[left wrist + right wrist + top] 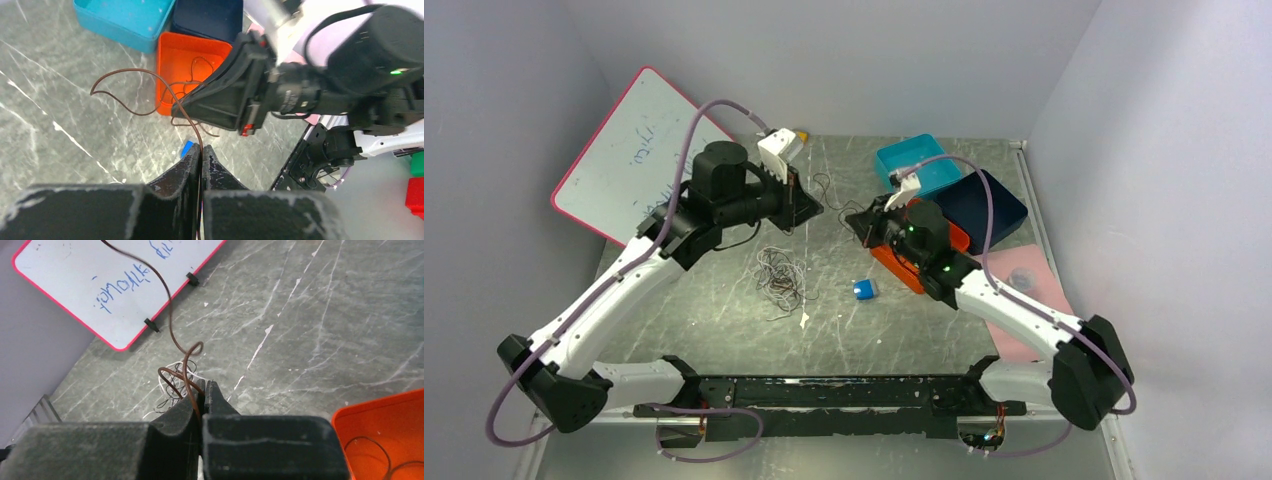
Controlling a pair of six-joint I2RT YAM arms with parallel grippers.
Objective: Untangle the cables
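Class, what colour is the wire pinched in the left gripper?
Brown; the wire shows best in the left wrist view.

We've got a grey marbled table [724,330] with a pink-framed whiteboard [629,150] set at an angle at the back left; it has blue handwriting on it and two small black clips [151,325] on its lower edge. At the back right we see three open boxes clustered together: a teal box [921,160] furthest back, a navy box [989,205] just beside it on the right, and an orange box [187,60] in front of both. A small blue block [864,290] sits mid-table, a pink sheet [1014,335] lies along the right edge, and a small yellow item [803,134] sits at the back edge.
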